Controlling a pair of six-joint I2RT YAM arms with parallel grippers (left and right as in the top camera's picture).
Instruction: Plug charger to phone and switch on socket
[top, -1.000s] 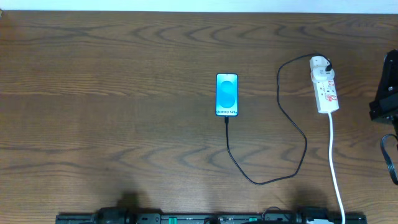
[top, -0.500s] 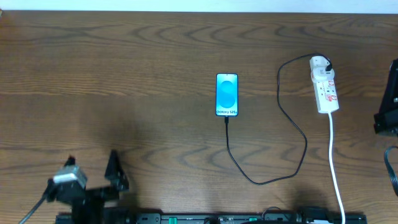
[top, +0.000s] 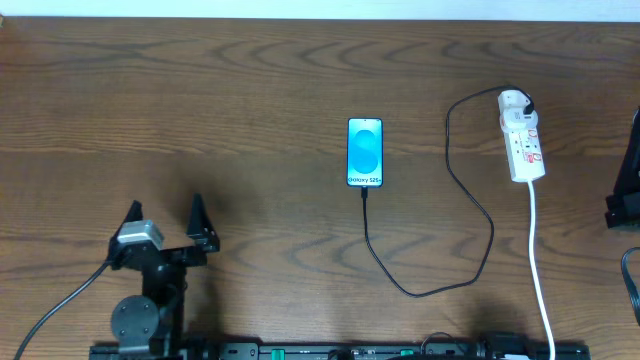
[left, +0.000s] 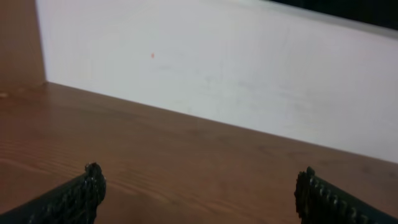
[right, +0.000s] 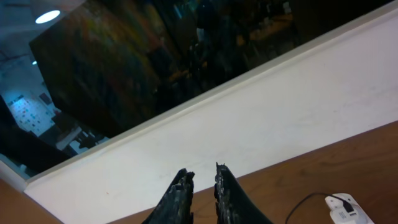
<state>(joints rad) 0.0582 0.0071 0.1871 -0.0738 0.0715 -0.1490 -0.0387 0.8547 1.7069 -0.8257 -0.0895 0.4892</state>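
The phone lies screen up at the table's middle, blue screen lit. The charger, a thin black cable, runs from the phone's near end in a loop to the far end of the socket, a white power strip at the right. The cable's plug touches the phone's near edge. My left gripper is open and empty at the near left, far from the phone; its wrist view shows only bare table and wall. My right gripper is shut and empty, with the socket's end low at the right.
The socket's white cord runs to the near edge. My right arm shows at the right edge of the overhead view. A white wall borders the table's far side. A black rail lines the near edge.
My left arm has come into view at the near left and moved up and right with open jaws. My right arm has drawn further toward the right edge. Phone, cable and socket have not moved.
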